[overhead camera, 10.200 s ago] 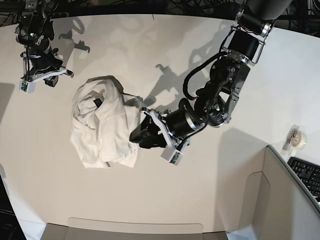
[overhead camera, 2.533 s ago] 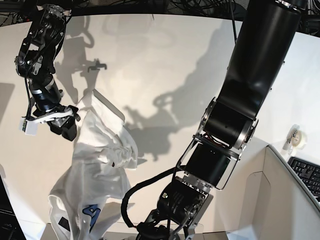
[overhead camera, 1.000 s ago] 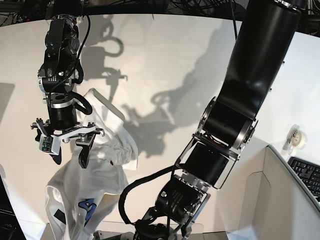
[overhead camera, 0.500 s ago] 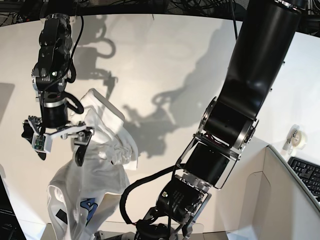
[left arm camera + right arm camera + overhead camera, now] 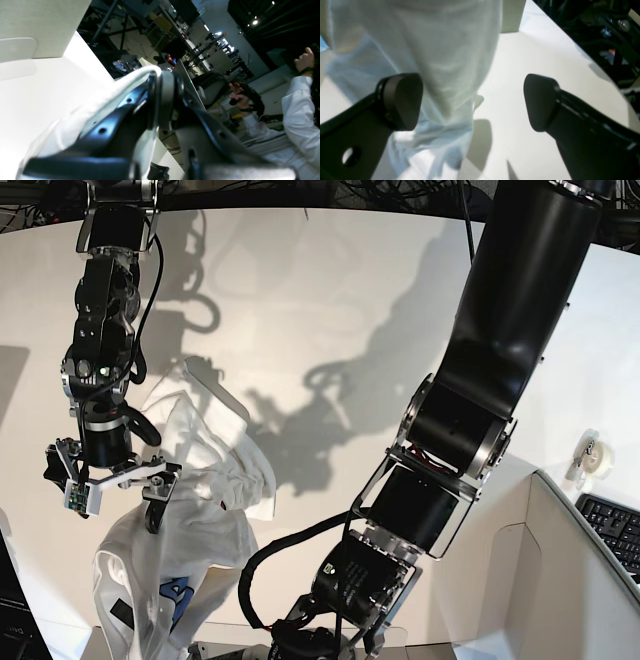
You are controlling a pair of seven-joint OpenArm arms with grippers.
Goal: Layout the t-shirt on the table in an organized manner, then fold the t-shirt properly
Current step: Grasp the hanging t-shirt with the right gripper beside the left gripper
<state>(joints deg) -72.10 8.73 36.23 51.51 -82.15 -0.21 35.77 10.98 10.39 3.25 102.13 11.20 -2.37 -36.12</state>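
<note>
The white t-shirt (image 5: 205, 525) is stretched from the table (image 5: 330, 300) down toward the near edge, with blue print and a dark label at its lower end. In the left wrist view my left gripper (image 5: 161, 77) is shut on a fold of the t-shirt (image 5: 110, 100). My right gripper (image 5: 104, 486) hovers at the shirt's left side with its jaws wide open and holds nothing. In the right wrist view the t-shirt (image 5: 440, 50) hangs behind the left of its fingers (image 5: 402, 100), and bare table (image 5: 520, 150) shows between the right gripper (image 5: 470, 102) tips.
A tape roll (image 5: 590, 455), a keyboard (image 5: 612, 532) and a grey-white box panel (image 5: 560, 580) sit at the right edge. The left arm's big black links (image 5: 500, 360) cross the table's right half. A person (image 5: 300, 105) stands beyond the table.
My right gripper has spread its jaws fully and moved well toward the near edge beside the shirt. The left arm and the cloth it holds have moved well up.
</note>
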